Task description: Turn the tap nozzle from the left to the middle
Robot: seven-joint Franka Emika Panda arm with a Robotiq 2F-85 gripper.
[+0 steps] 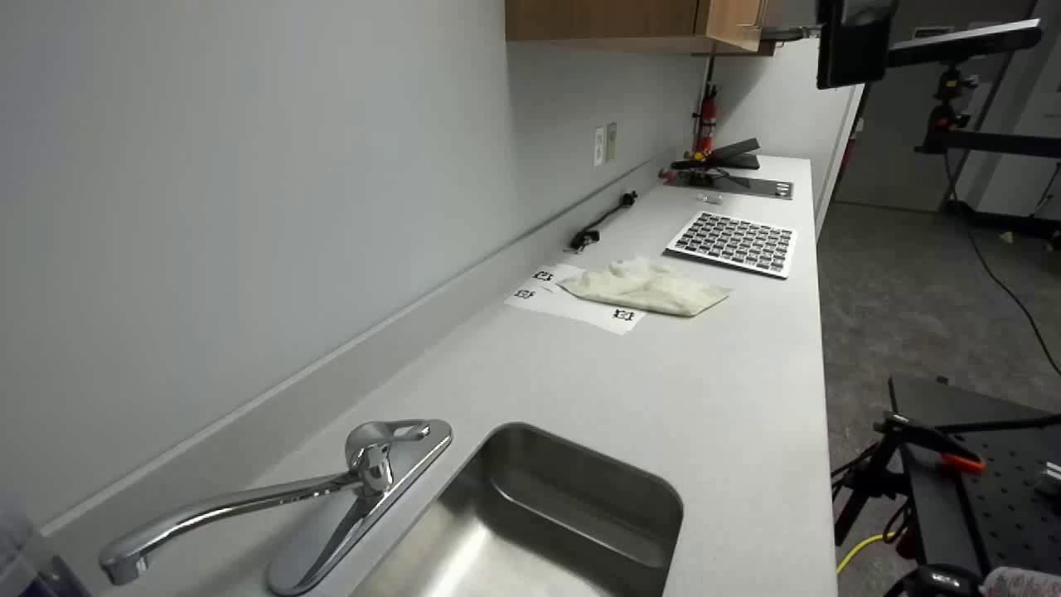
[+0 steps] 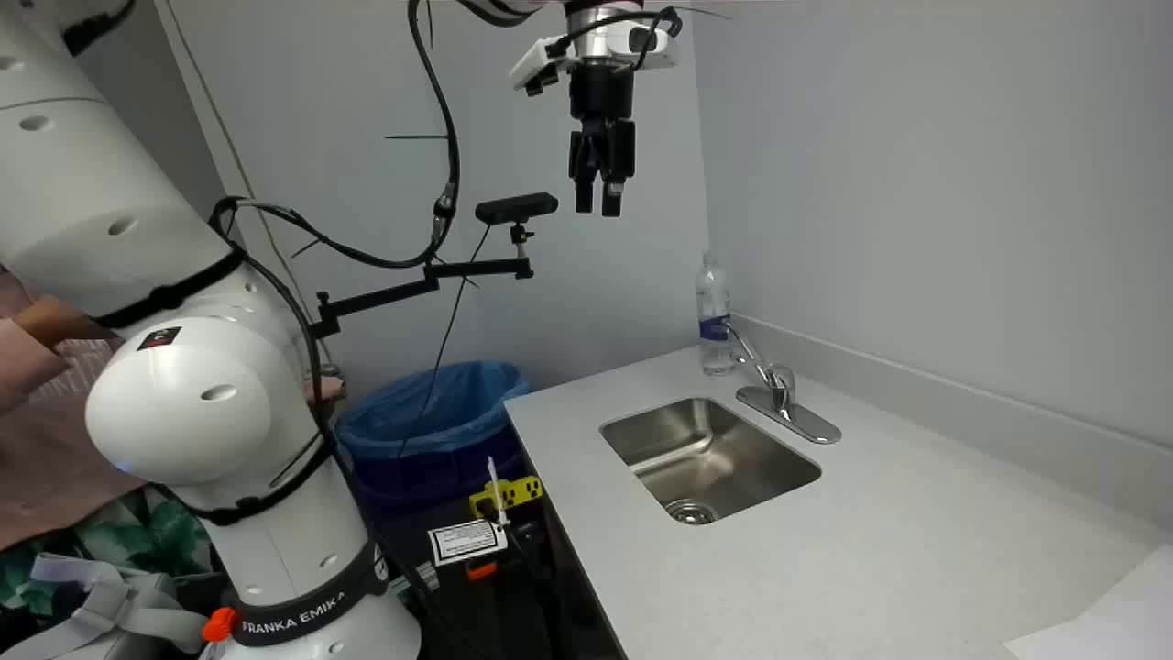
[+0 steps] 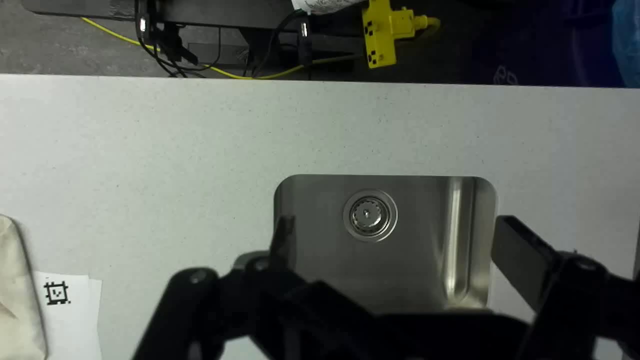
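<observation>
zero items held: pincer (image 3: 395, 220) spread wide, hanging high, sink (image 3: 410, 255) in view below. past that, on the worktop (image 2: 871, 541), the tap nozzle (image 1: 217, 507) points off to one side, tip near the bottle (image 2: 714, 301), not over the sink; pincer well apart. judged: turn not begun; approach, contact, full swing to middle remain.

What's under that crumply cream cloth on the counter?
White paper with black marks sticks out from beneath the cream cloth in an exterior view. How far the paper runs underneath, and whether anything else is there, can't be seen: the cloth covers it.
</observation>
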